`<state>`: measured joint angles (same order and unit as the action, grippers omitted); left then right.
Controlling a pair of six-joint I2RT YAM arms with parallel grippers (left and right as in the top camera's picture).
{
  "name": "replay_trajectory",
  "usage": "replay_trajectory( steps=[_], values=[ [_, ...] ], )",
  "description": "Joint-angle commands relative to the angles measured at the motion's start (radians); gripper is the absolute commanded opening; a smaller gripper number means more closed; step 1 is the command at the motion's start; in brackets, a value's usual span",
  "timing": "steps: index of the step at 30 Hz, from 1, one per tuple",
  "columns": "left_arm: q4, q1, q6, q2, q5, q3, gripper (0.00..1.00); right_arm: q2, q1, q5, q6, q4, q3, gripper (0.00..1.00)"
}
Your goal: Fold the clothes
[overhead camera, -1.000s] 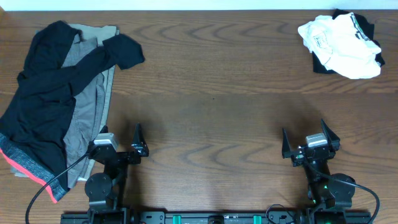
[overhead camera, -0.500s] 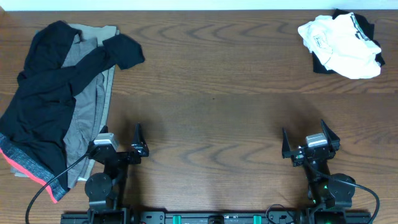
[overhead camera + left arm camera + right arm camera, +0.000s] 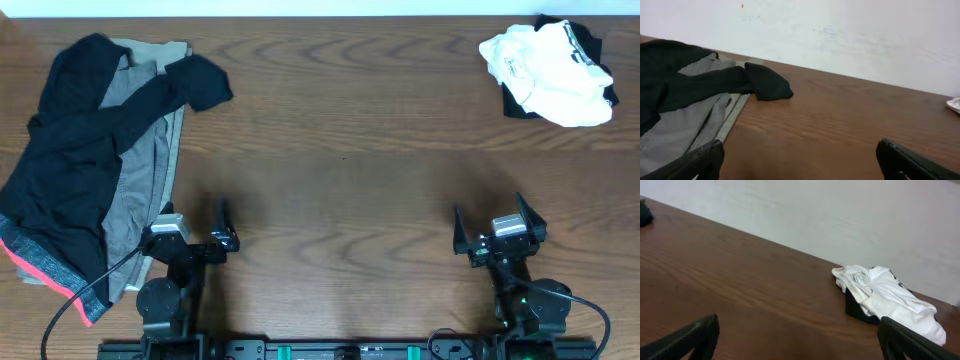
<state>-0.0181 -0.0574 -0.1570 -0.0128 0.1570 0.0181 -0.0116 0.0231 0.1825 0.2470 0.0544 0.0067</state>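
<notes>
The clothes lie in two heaps. At the table's left a black garment [image 3: 90,150] is spread over a grey one [image 3: 140,195], with a red-hemmed dark piece [image 3: 45,268] at the near corner. A crumpled white T-shirt [image 3: 548,70] rests on a black garment [image 3: 518,105] at the far right. My left gripper [image 3: 195,228] stands open by the grey garment's near edge, holding nothing. My right gripper [image 3: 492,222] is open over bare wood, well short of the T-shirt. The left wrist view shows the black sleeve [image 3: 765,84] and grey cloth [image 3: 690,120]; the right wrist view shows the T-shirt [image 3: 885,297].
A brown wooden table [image 3: 340,150] stretches between the two heaps. A white wall [image 3: 840,35] runs behind its far edge. Both arm bases and a black cable [image 3: 70,310] sit along the near edge.
</notes>
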Motion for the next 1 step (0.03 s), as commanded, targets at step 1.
replay_trajectory(
  steps=[1],
  values=[
    [-0.038, -0.002, -0.001, 0.009, 0.014, -0.014, 0.98, 0.006, 0.002, -0.002, 0.009, 0.005, -0.001, 0.99]
  ],
)
